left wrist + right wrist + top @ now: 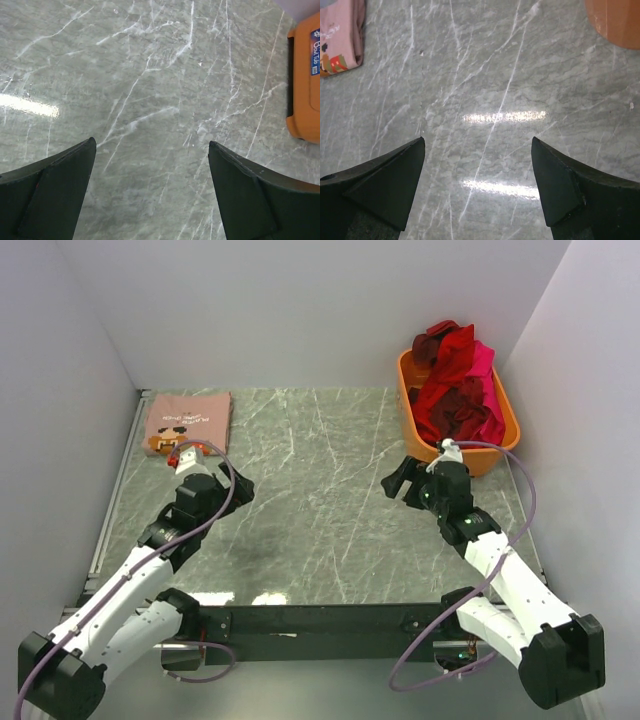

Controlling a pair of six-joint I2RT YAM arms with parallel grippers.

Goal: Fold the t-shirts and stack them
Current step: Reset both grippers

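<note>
A: Checking near end first. Seeing left gripper (151,145) spread wide over bare table (150,75), nothing held.
B: Same for right gripper (478,140): spread wide, nothing held, hanging over table. Probably parked open to be ready for a grab.
A: Looking further out. Spotting pink shirt (188,420) folded flat at far-left corner, print up. Likely put there as base of the stack, clear of the working middle.
B: Agreed. Spotting tub (510,425) at far right, heaped with pile (458,385) of red, maroon and hot pink shirts, unfolded. Sitting just beyond right gripper, so likely a job for that arm.
A: Judging one done, rest to go. Expecting next: pull one shirt from pile, spread on middle of table.
B: Watch for snagging two at once; looks tangled.
</note>
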